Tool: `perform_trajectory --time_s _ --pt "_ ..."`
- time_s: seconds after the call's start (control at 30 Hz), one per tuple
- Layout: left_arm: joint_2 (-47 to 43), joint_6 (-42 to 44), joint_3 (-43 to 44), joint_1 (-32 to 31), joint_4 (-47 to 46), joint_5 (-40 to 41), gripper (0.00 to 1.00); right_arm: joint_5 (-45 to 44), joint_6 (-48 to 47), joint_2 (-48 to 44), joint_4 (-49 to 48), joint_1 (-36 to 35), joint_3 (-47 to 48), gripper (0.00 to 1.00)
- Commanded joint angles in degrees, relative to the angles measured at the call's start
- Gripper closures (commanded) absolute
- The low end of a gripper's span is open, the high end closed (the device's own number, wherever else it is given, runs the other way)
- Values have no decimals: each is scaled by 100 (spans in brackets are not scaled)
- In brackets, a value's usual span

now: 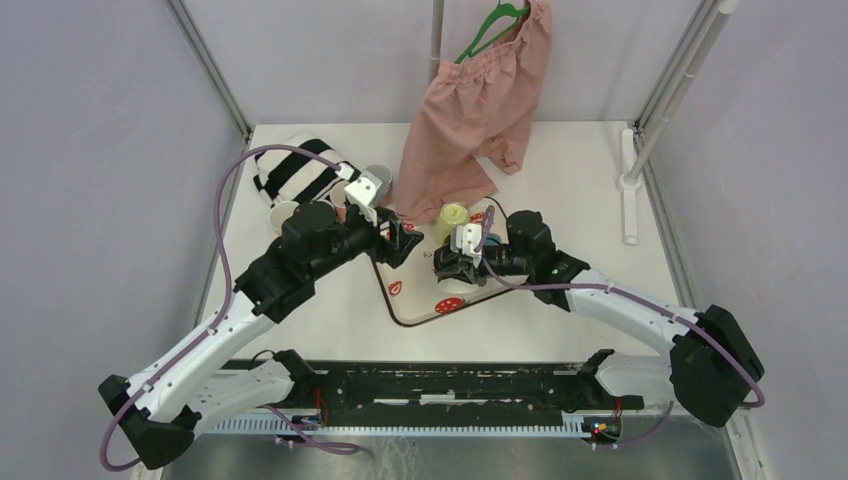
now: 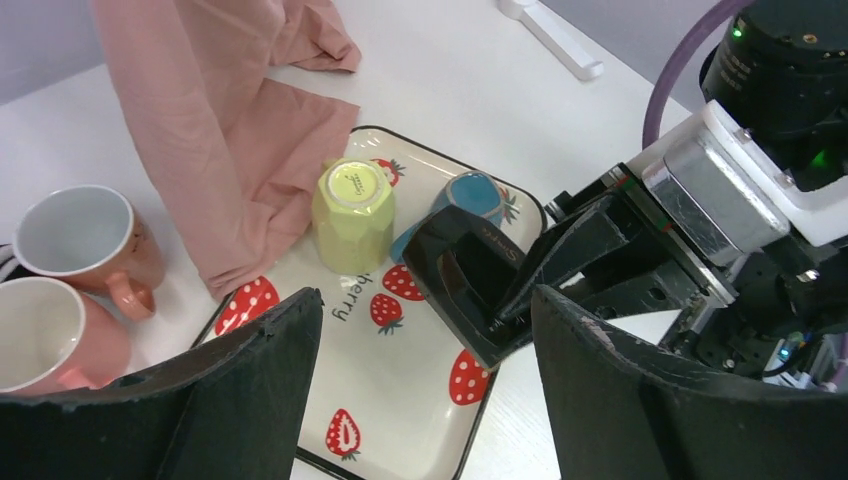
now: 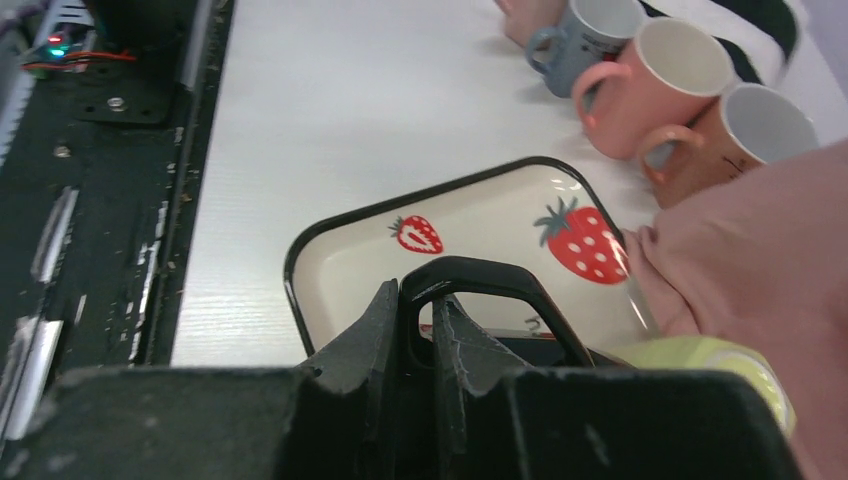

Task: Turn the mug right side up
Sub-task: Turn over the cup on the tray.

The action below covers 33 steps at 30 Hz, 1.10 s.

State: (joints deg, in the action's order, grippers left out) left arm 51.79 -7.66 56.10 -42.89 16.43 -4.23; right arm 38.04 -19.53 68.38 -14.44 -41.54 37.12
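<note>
A black mug (image 2: 462, 285) hangs tilted over the strawberry tray (image 2: 400, 420), its mouth facing away from the left wrist camera. My right gripper (image 3: 418, 300) is shut on its handle (image 3: 500, 275), one finger inside the loop and one outside. My left gripper (image 2: 425, 300) is open and empty, its jaws wide apart just in front of the black mug. In the top view the left gripper (image 1: 400, 240) and the right gripper (image 1: 447, 265) meet over the tray (image 1: 415, 315). A yellow-green mug (image 2: 352, 215) stands upside down on the tray, with a blue mug (image 2: 470, 193) beside it.
Pink shorts (image 1: 475, 110) hang from a green hanger and drape onto the tray's far corner. Three pink mugs (image 2: 85, 235) and a grey-blue mug (image 3: 585, 35) stand upright left of the tray by a striped cloth (image 1: 295, 170). A white tool (image 1: 628, 185) lies at the right edge.
</note>
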Motion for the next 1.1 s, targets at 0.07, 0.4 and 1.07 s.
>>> perform_trajectory --time_s 0.07,0.4,1.07 --pt "108 1089 112 -26 267 -8 17 2149 -1299 556 1246 141 1119 100" --pt "-902 3695 -1040 -35 -261 -1825 12 2208 -2805 870 2923 219 1763 100" --pt "75 6338 -648 -43 664 -3352 12 2615 -4708 1253 4592 220 2706 100"
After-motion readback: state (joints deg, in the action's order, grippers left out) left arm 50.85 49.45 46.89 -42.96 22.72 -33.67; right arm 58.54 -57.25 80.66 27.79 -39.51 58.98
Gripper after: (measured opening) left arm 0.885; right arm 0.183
